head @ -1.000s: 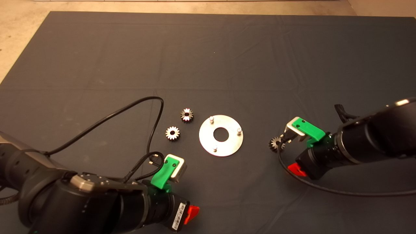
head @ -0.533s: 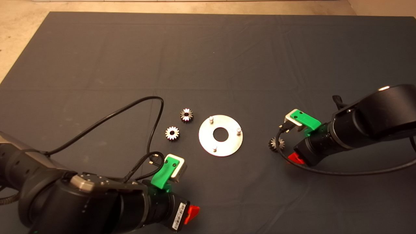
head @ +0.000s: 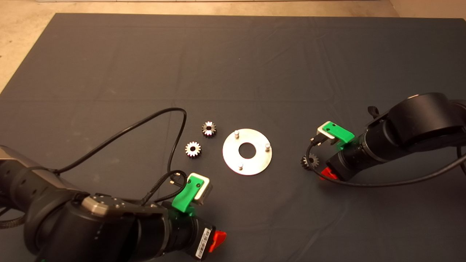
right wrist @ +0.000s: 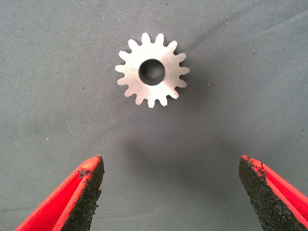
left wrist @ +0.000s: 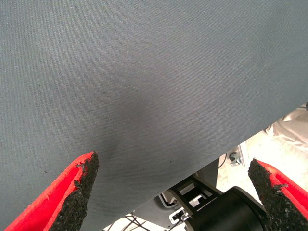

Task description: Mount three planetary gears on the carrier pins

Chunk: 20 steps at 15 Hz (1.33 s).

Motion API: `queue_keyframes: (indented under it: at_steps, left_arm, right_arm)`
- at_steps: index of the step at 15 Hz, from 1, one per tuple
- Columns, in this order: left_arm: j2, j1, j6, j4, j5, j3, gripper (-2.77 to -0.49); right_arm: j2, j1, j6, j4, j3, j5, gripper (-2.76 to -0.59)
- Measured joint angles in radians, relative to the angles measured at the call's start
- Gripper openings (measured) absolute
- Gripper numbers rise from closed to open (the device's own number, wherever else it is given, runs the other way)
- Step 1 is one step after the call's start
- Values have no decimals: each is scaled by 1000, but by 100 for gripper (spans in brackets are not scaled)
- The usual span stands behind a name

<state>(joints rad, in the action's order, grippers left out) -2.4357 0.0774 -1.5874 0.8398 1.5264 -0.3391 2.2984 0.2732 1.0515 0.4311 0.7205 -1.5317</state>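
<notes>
A shiny steel disc (head: 259, 162) lies mid-mat with three bare carrier pins (head: 236, 133) (head: 267, 146) (head: 240, 166) standing on it. Two planetary gears (head: 209, 128) (head: 193, 149) lie flat just left of the disc. A third gear (head: 308, 161) (right wrist: 152, 70) lies flat to the disc's right. My right gripper (right wrist: 168, 192) hovers over the mat just beside that gear, open, with the gear lying beyond its fingertips (right wrist: 89, 185). My left gripper (left wrist: 173, 187) is parked at the lower left, open over bare mat.
The dark mat (head: 233, 65) stretches wide beyond the parts. A black cable (head: 138, 125) loops from the left arm close to the two left gears. Another cable (head: 382, 183) trails below the right arm. Bare floor (head: 22, 32) borders the mat's far left.
The right arm has swung and drawn slightly to the left, its wrist turning over the right gear. The gear stayed put. The left arm barely shifted.
</notes>
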Motion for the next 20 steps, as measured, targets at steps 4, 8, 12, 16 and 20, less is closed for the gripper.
queue_keyframes:
  at_steps: [4, 8, 12, 16, 20]
  left_arm:
    - [-3, 0, 0, 1, 0, 0, -104]
    - [-5, 0, 0, 2, 0, 0, -104]
    - [-5, 0, 0, 2, 0, 0, -104]
    - [-5, 0, 0, 2, 0, 0, -104]
    - [-5, 0, 0, 2, 0, 0, -104]
  right_arm:
    - [19, -8, -1, 2, 29, 1, -130]
    - [51, -13, -4, 3, 73, 1, -130]
    - [76, -27, -4, 3, 97, 1, -130]
    - [103, -38, -4, 3, 121, 1, -130]
    - [112, -39, -4, 5, 154, 0, -130]
